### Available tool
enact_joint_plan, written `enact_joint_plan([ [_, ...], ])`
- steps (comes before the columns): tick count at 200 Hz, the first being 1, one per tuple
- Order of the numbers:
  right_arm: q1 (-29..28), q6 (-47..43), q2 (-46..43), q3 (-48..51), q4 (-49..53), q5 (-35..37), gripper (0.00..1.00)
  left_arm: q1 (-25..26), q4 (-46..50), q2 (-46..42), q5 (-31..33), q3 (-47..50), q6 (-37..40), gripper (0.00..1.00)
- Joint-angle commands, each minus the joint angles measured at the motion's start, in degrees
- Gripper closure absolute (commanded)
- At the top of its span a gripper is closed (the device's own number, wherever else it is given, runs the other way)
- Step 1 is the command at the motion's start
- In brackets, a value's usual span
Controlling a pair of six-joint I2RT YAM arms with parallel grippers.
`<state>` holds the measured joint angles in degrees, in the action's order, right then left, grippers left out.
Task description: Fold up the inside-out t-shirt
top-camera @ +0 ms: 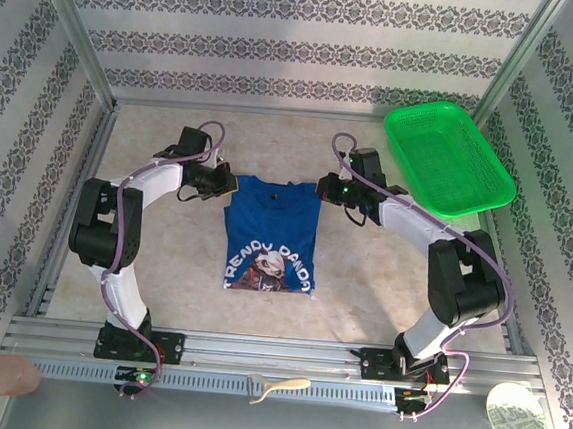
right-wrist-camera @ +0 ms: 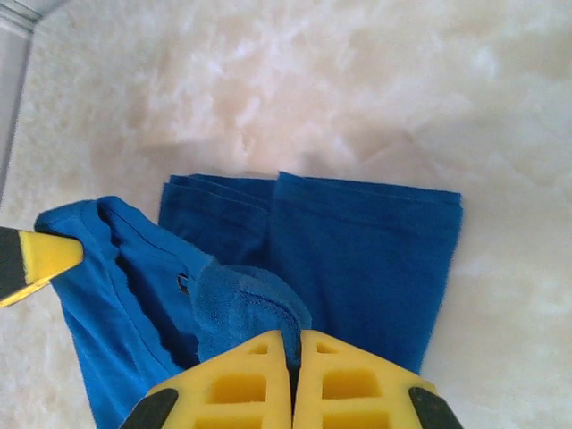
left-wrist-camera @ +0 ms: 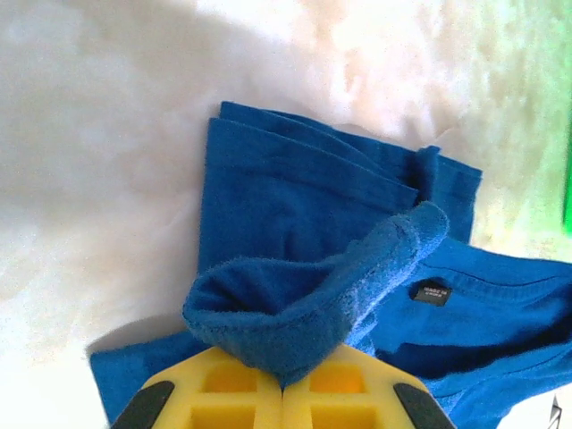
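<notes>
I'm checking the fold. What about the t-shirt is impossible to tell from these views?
Top view: collar-end corners of the t-shirt, covered by both jaws.
Left wrist view: the wording on the neck label, too small, blurred.
Right wrist view: how much cloth is pinched, hidden inside the shut jaws; the shirt's rest, cut off by the bottom edge.

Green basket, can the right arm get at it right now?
Probably yes: the green basket sits just beyond the right tool with nothing lying between, though that tool is shut on the t-shirt.

Overhead looks down; wrist views closely share t-shirt.
</notes>
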<state>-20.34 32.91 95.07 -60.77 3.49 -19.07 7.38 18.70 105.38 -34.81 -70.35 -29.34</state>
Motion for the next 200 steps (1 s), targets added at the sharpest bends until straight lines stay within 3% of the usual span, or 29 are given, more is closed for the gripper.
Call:
enact_joint_plan([
  [1, 1.0, 0.8, 0.3, -2.4, -1.4, 1.8, 1.00, -0.9, -1.0, -0.2, -1.3, -1.7, 3.2, 1.00],
  [74, 3.3, 1.0, 15.9, -11.9, -0.3, 6.2, 1.00, -1.5, -4.1, 10.0, -0.9, -7.8, 2.9, 1.00],
  [86, 3.5, 0.3, 17.7, -13.3, 0.6, 6.3, 0.96, -1.4, -5.2, 11.5, -0.8, -8.5, 2.3, 0.93],
  [93, 3.8, 0.1, 18.0, -13.6, 1.2, 7.0, 0.82, -1.5, -5.9, 12.4, -0.6, -9.0, 1.9, 0.84],
  [104, 4.2, 0.0, 17.5, -13.2, 1.8, 8.0, 0.58, -1.4, -6.7, 13.6, 0.0, -9.8, 1.3, 0.60],
  [112, 4.5, 0.0, 16.1, -12.3, 2.0, 8.2, 0.50, -1.6, -6.9, 14.3, 0.2, -10.7, 1.2, 0.51],
  [141, 4.0, 0.0, 6.6, -6.3, 2.8, 7.6, 0.51, -2.3, -5.3, 12.7, 0.1, -12.5, 1.4, 0.31],
  [174, -0.2, 4.2, -6.4, 3.7, 4.2, 4.4, 0.55, -1.8, -5.9, 0.3, -1.6, -4.9, -1.5, 0.23],
  [200, -6.9, 9.9, -12.0, 10.7, 2.1, 5.3, 0.57, 1.9, -8.3, -11.0, -4.2, 6.4, -6.9, 0.20],
])
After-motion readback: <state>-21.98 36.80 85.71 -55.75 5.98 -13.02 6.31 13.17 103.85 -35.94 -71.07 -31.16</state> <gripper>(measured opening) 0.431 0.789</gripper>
